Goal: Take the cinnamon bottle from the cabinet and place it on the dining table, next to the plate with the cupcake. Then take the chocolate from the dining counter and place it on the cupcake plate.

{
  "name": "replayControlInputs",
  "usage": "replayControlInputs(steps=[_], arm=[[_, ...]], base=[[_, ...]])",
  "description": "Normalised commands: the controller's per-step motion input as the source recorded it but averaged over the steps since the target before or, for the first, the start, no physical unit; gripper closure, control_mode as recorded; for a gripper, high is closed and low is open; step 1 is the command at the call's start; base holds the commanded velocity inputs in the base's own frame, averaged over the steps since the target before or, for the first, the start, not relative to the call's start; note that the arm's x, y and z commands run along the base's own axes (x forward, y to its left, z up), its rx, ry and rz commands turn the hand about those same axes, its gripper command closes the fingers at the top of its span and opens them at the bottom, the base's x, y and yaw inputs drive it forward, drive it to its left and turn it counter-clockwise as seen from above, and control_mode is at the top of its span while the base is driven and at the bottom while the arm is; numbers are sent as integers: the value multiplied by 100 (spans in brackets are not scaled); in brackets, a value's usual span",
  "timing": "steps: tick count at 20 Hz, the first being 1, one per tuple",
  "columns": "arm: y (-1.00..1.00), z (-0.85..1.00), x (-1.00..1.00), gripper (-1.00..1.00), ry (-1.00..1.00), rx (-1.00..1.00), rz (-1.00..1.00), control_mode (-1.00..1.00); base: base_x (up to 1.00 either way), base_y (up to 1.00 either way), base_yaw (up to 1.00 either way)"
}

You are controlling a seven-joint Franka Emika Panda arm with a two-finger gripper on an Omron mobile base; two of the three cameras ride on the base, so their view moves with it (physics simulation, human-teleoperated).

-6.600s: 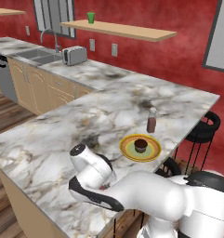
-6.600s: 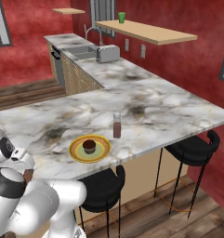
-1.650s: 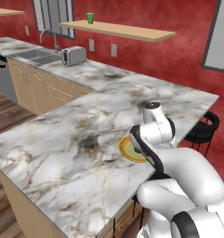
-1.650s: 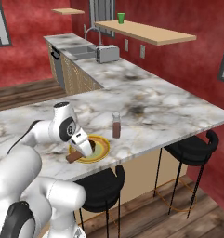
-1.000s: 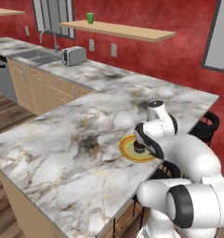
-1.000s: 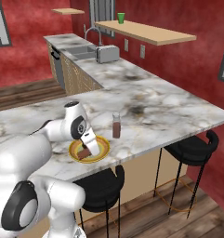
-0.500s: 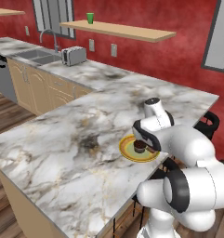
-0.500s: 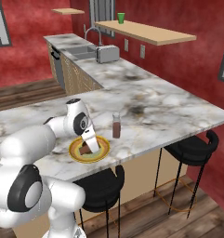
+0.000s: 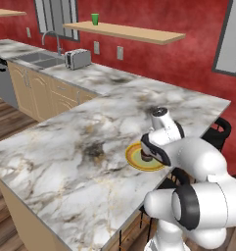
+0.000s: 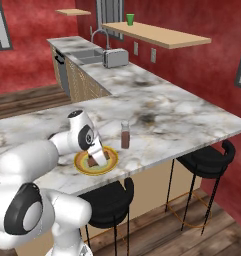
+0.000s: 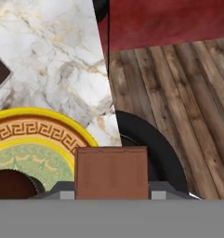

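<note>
Even, bright rendered light (faint shadows), soft low-resolution blur

Red-walled kitchen with wood floor

Against the red wall (image 10: 202, 20) hangs a light wooden shelf (image 10: 154, 34) with a green cup (image 10: 130, 19) on it; below the shelf sit a toaster (image 10: 115, 58) and a sink (image 10: 90, 54). Black stools (image 10: 208, 159) stand on the dark plank floor (image 10: 157, 225), well below the shelf.

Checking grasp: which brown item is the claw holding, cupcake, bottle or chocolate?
The chocolate, a flat bar pinched in the claw above the plate; cupcake sits free.
</note>
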Motion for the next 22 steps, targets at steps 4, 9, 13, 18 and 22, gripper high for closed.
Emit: replayControlInputs(steps=[4, 9, 13, 18, 22], arm=[[-18, -2, -2, 100, -11, 0, 0, -100], [-11, 0, 9, 100, 0, 0, 0, -100], [0, 0, 24, 100, 0, 0, 0, -100], [9, -2, 16, 100, 0, 0, 0, -100], [6, -12, 9, 100, 0, 0, 0, -100]], base=[[0, 0, 0], [0, 0, 0], [0, 0, 0], [0, 0, 0], [0, 0, 0]])
